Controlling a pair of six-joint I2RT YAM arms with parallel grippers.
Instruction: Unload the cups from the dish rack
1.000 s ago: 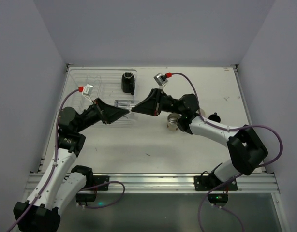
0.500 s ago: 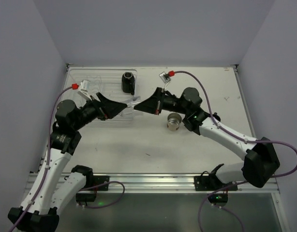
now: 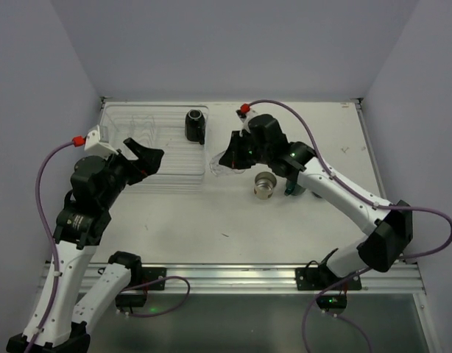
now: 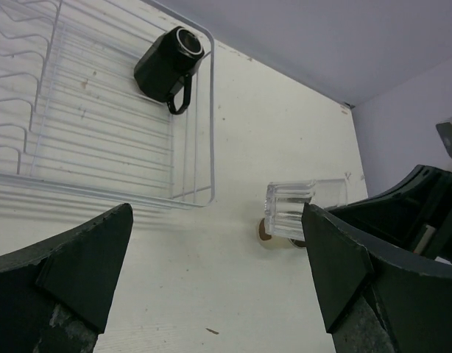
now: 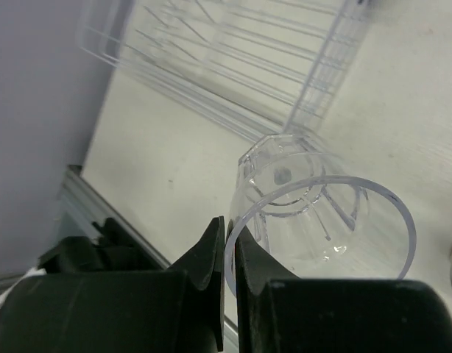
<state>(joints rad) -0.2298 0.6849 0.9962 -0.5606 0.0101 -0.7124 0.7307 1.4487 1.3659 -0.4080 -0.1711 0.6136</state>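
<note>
Top external: left end effector [image 4: 217, 220] let go, open.
Right end effector [image 5: 227, 232]: pinches clear cup [image 5: 322, 220].
Dish rack [image 4: 212, 132]: 1 black mug [image 4: 166, 62] left.

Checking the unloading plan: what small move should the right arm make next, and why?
Probably lower the clear cup onto bare table beside the other cup, then release. The right pincer pinches its rim, and the cup is already outside the dish rack.
</note>
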